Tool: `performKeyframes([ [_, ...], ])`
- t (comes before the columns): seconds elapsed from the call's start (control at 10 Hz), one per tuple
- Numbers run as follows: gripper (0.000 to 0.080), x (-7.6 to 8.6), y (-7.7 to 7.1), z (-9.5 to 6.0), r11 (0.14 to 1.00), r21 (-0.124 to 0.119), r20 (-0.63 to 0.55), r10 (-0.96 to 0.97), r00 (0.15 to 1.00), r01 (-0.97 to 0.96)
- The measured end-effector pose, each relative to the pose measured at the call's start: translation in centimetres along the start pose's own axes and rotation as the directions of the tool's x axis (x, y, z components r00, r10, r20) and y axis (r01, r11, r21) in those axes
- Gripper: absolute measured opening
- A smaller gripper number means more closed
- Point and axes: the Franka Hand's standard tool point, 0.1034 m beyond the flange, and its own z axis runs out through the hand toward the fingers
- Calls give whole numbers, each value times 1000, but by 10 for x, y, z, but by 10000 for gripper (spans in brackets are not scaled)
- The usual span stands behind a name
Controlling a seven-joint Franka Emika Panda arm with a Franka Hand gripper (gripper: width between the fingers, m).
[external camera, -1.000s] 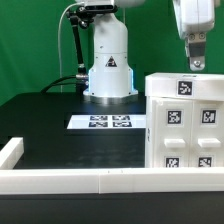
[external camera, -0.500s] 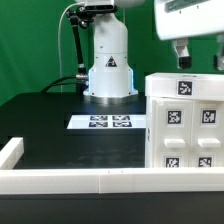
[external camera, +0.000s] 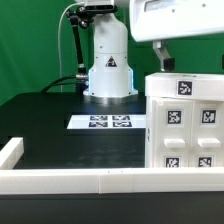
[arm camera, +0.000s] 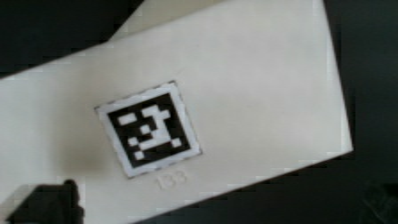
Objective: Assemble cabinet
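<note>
Cabinet (external camera: 184, 125): lower right of the exterior view, small tagged blocks across its front.
Gripper (external camera: 165, 60): above the cabinet, spread perhaps wide, cannot tell.
Marker board (external camera: 105, 122): flat, centre.

Black matte tabletop (external camera: 50, 125) carries large white plastic tagged cabinet (external camera: 185, 125) at exterior view's right, thin flat white marker board (external camera: 108, 122) near centre, white robot base (external camera: 108, 78) behind board, low white rim (external camera: 70, 178) along front edge.
</note>
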Motion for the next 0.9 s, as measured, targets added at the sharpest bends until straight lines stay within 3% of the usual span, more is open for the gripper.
performKeyframes([
  [0.2, 796, -1, -1, 0, 988, -2, -6, -152, 988, 152],
  [0.4, 796, 0, -2, -1, 920, 3, -27, -392, 920, 392],
  [0.6, 796, -3, -3, 2, 764, -8, -42, -645, 763, 645],
  [0.8, 796, -6, -4, 2, 577, -32, -16, -817, 576, 816],
  [0.9, 796, -6, -4, 1, 526, -39, -13, -850, 526, 850],
])
